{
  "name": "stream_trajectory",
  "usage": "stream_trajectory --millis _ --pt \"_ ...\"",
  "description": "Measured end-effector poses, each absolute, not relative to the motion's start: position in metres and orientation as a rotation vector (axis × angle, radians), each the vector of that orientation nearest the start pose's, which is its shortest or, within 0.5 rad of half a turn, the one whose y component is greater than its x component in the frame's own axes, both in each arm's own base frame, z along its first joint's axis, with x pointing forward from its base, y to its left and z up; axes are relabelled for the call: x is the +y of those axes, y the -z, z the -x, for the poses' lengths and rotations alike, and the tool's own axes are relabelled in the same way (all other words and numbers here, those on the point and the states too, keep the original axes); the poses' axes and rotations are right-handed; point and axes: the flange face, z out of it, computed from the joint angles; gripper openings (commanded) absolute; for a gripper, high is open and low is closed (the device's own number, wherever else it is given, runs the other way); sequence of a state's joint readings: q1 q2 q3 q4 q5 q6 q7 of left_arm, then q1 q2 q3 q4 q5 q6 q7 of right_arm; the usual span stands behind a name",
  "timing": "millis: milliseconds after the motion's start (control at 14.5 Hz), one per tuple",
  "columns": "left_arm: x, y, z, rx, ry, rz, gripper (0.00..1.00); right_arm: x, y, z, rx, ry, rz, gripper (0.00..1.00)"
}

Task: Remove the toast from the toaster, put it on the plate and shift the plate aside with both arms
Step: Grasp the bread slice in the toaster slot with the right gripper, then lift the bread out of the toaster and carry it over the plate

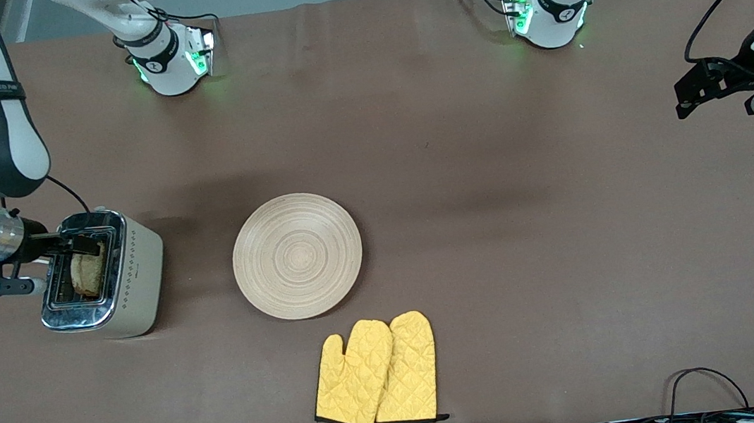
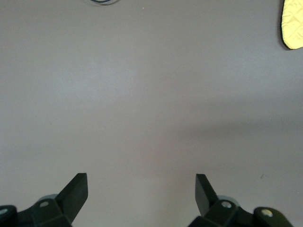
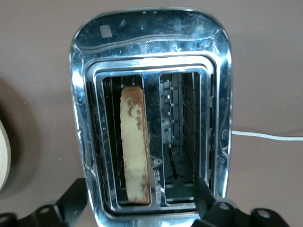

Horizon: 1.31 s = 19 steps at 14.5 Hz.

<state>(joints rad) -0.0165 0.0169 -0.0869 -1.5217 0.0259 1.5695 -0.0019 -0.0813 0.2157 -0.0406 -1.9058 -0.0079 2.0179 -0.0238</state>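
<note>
From the front, my right gripper (image 1: 79, 247) hung over the toaster (image 1: 104, 274) at the right arm's end of the table, its fingers spread and not yet clamped on anything. The toast (image 1: 87, 271) stood in one slot, so I judged the task barely begun: lifting the slice, setting it on the plate (image 1: 297, 255) and shifting that plate with both arms were all left. The plate lay bare near the table's middle, well apart from the toaster, with the mitts (image 1: 375, 373) nearer the camera. I counted one toaster, one toast, one plate, two mitts. My left gripper (image 1: 697, 90) waited at the left arm's end. In the left wrist view, that left gripper (image 2: 141, 191) stood wide apart over bare table (image 2: 142, 94), a mitt's corner (image 2: 292, 23) at the edge. In the right wrist view, my fingers (image 3: 75, 198) straddled the toaster (image 3: 151, 42) from above, the toast (image 3: 135, 146) upright in one slot, the other slot empty.
</note>
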Motion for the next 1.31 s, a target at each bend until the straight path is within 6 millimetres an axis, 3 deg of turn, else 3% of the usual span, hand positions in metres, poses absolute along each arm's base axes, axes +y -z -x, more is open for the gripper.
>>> stream_trajectory --millis 138,207,415,968,1106,1313 --pt "-0.052 -0.638 -0.558 0.151 0.05 3.115 1.0 -0.068 -0.371 -0.593 0.137 -0.171 3.141 0.12" --pt "-0.051 -0.638 -0.558 0.147 0.05 3.115 1.0 -0.064 -0.371 -0.593 0.132 -0.171 3.141 0.05" --pt "-0.049 -0.638 -0.558 0.143 0.049 3.115 1.0 -0.058 -0.375 -0.596 0.153 -0.159 3.141 0.01" --pt "-0.048 -0.636 -0.559 0.141 0.045 3.115 1.0 -0.06 -0.381 -0.598 0.184 -0.16 3.114 0.0" --pt "-0.048 -0.636 -0.559 0.141 0.045 3.115 1.0 -0.054 -0.397 -0.602 0.207 -0.185 3.056 0.0" --pt "-0.048 -0.636 -0.559 0.14 0.044 3.115 1.0 -0.043 -0.446 -0.612 0.176 -0.2 3.026 0.0"
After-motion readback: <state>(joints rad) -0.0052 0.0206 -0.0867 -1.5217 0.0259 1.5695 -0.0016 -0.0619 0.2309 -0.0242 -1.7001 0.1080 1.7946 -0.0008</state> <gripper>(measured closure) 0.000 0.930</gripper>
